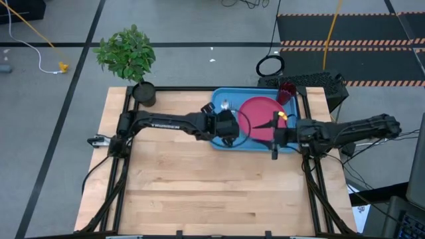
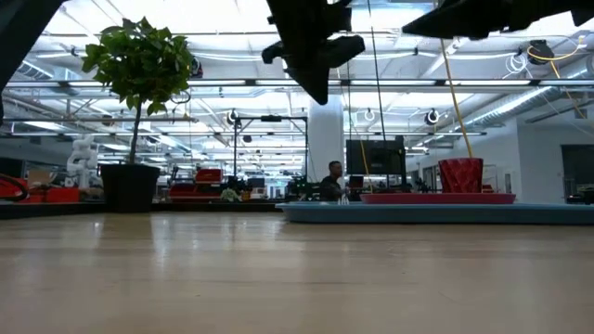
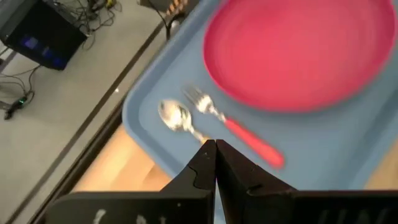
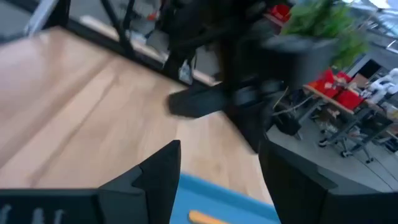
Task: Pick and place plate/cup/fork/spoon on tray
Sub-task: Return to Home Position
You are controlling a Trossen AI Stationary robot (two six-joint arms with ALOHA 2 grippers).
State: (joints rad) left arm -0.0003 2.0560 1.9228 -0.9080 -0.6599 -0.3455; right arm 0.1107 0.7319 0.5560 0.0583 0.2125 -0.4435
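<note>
Over tray (image 3: 348,155), left pincer (image 3: 216,146) closed, empty

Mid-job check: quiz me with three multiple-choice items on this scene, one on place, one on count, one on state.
1. Where is the cup? A on the tray; B on bare table; C in a gripper.
2. Utensils on the tray? A one; B two; C four.
3. Left gripper? A open; B shut, empty; C shut on a utensil.
1 A: the cup stands in a tray corner beside the plate.
2 B: fork and spoon lie side by side.
3 B: its fingers meet, nothing between.
</note>
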